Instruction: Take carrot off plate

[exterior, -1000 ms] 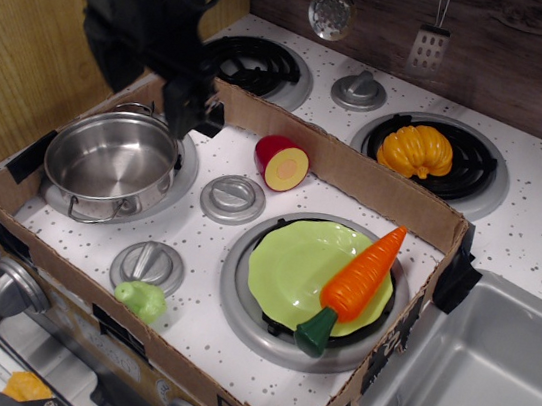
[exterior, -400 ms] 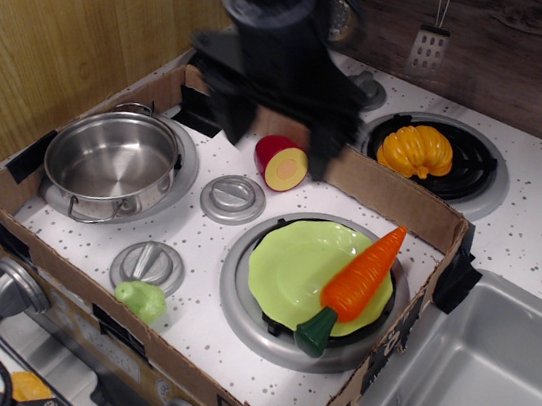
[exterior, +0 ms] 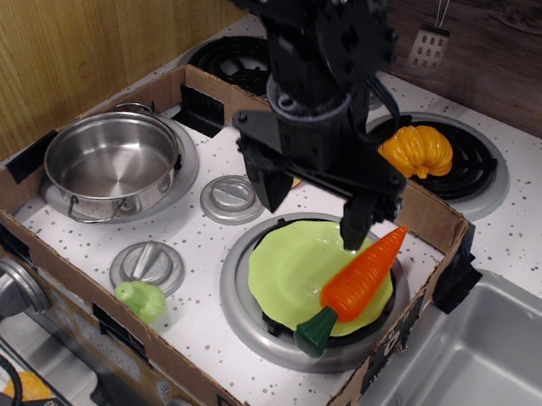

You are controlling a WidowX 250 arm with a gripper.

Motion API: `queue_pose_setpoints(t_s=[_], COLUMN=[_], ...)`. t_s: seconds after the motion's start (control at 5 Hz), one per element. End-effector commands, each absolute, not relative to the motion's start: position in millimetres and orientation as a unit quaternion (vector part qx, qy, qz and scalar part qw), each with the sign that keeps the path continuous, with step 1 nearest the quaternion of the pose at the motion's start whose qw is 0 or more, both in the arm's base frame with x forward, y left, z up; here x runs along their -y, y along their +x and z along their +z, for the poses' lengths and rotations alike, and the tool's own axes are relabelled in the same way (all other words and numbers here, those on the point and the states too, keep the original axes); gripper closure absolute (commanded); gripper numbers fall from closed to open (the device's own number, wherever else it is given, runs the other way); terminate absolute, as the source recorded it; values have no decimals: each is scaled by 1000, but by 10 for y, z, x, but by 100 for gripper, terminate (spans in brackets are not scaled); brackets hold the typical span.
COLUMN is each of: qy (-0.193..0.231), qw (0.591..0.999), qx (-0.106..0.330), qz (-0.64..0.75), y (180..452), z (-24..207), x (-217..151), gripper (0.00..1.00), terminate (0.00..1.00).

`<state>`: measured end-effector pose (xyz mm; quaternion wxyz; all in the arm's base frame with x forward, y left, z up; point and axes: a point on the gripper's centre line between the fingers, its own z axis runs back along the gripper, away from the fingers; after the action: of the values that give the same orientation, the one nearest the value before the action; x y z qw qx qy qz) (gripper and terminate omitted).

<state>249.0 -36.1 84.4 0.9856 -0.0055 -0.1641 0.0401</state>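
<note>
1. The carrot point(exterior: 364, 275) is lying diagonally across the right side of the plate point(exterior: 287, 266), its tip pointing up and right past the rim, its green cap hanging over the near rim.
2. It is looking like glossy hard plastic, so I am judging it light, stiff and rather slippery, apt to roll or squirt out of a pinch.
3. The thick orange body just above the cap is seeming the best place to grip, across its width.
4. The gripper point(exterior: 314, 197) is hanging over the far edge of the plate, fingers spread wide and holding nothing.
5. Its right finger point(exterior: 355, 225) is sitting close to the carrot's tip; whether they are touching is hard to say from this angle.
</note>
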Motion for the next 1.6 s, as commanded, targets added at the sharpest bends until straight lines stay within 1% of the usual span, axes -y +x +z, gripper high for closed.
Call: queue_pose_setpoints(t_s=[0.0, 0.2, 0.4, 0.6, 0.8, 1.0, 1.4], qy=[-29, -43, -45, -21, -18, -12, -4], qw=[983, 982, 981, 983, 984, 985, 987], qx=[170, 171, 179, 161, 156, 143, 131], qz=[59, 62, 63, 83, 87, 94, 90], y=[2648, 2676, 2603, 2578, 2584, 2604, 2679], z=[664, 583, 443, 279, 231, 205, 391], x=[525, 563, 557, 521, 506, 503, 493], gripper=[0, 0, 0, 0, 0, 100, 100], terminate=[0, 0, 0, 0, 0, 0, 0])
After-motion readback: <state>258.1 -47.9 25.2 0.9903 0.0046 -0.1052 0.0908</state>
